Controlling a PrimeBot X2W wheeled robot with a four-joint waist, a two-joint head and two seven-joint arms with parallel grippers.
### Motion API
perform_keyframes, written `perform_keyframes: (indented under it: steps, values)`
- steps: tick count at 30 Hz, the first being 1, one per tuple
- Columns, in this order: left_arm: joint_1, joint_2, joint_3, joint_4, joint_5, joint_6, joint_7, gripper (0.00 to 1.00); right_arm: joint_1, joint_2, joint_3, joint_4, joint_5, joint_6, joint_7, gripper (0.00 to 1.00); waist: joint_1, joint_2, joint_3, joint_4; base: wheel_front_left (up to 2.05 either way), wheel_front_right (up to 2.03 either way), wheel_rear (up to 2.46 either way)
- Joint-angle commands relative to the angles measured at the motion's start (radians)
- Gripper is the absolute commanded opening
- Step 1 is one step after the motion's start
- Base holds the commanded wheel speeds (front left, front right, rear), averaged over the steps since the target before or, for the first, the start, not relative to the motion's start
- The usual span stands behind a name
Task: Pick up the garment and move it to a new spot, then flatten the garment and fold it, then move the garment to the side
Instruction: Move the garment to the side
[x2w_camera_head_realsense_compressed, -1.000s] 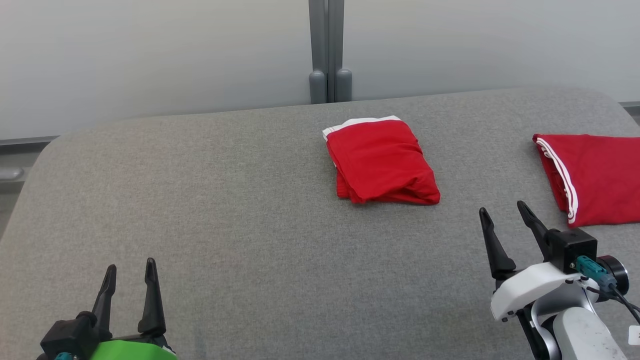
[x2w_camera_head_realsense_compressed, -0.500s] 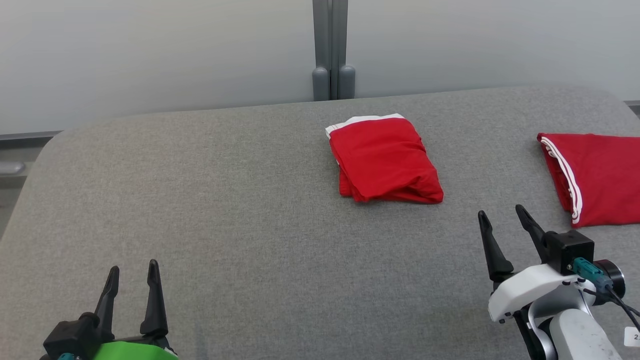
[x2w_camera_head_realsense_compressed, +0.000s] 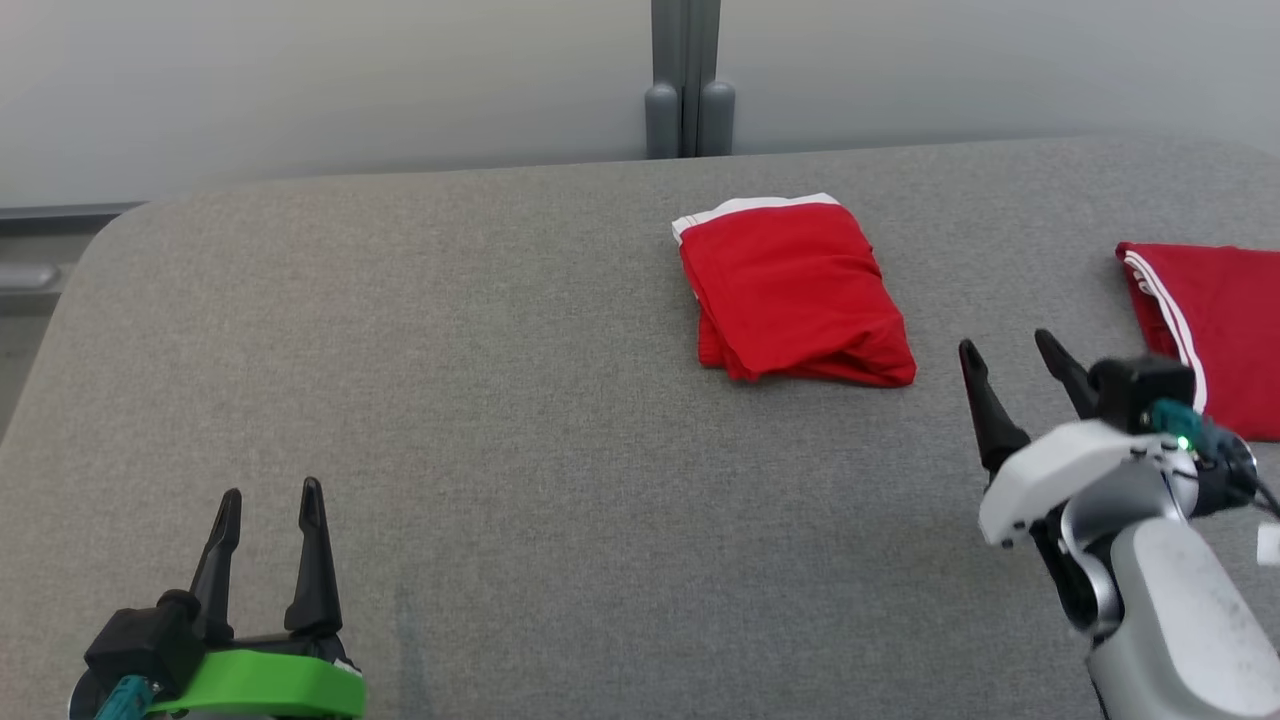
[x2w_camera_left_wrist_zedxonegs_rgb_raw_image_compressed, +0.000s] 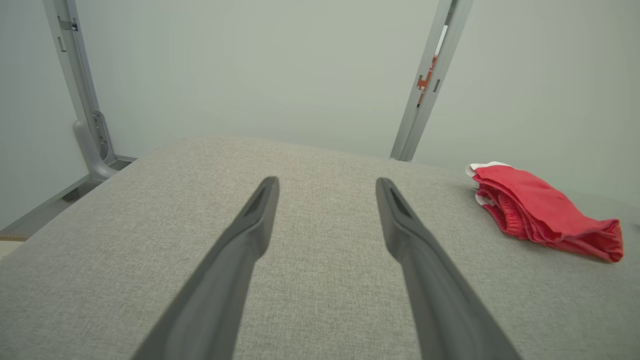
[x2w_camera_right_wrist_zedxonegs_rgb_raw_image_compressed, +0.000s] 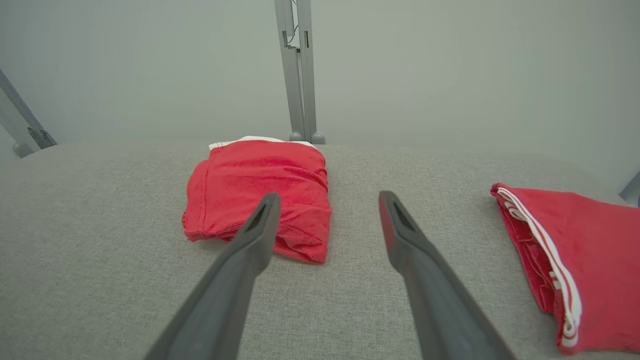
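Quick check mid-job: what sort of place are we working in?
Likely a lab or test booth, not a home: a grey cloth-covered table, bare pale wall panels, and a metal post joining them.

Grey padded table (x2w_camera_head_realsense_compressed: 450, 400) runs wide, twin grey post (x2w_camera_head_realsense_compressed: 690, 90) at its far edge against a pale wall (x2w_camera_head_realsense_compressed: 300, 80), white-striped red cloth (x2w_camera_head_realsense_compressed: 1230, 320) lying at the right.

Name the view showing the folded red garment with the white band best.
Head view: the folded red garment lies whole, from above. Right wrist view: the right gripper's finger covers its near edge. Left wrist view: side-on, at the right.
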Motion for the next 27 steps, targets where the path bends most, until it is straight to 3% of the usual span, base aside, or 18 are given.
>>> perform_keyframes:
  steps: [1, 6, 13, 20, 27]
  values:
    - [-0.023, -0.003, -0.001, -0.009, 0.001, -0.001, -0.003, 1.00, -0.060, -0.006, -0.002, 0.018, 0.030, -0.001, 0.060, 1.00, 0.0000, -0.0001, 0.037, 0.025, 0.00, 0.00, 0.00]
    - [-0.062, -0.015, -0.019, -0.034, 0.006, -0.002, -0.003, 1.00, -0.260, -0.033, -0.011, 0.142, 0.148, -0.001, 0.286, 1.00, 0.0000, -0.0001, 0.110, 0.073, 0.00, 0.00, 0.00]
    - [-0.124, -0.028, -0.059, -0.054, 0.001, -0.002, -0.003, 1.00, -0.492, -0.078, -0.034, 0.379, 0.195, -0.001, 0.454, 1.00, 0.0000, -0.0001, 0.207, 0.158, 0.00, 0.00, 0.00]
    - [-0.166, -0.034, -0.092, -0.075, -0.009, -0.003, -0.003, 1.00, -0.620, -0.111, -0.055, 0.556, 0.124, -0.001, 0.490, 1.00, 0.0000, -0.0001, 0.267, 0.218, 0.00, 0.00, 0.00]
    - [-0.178, -0.036, -0.109, -0.071, -0.012, -0.003, -0.003, 1.00, -0.639, -0.111, -0.090, 0.707, 0.061, -0.001, 0.480, 1.00, 0.0000, -0.0001, 0.274, 0.239, 0.00, 0.00, 0.00]
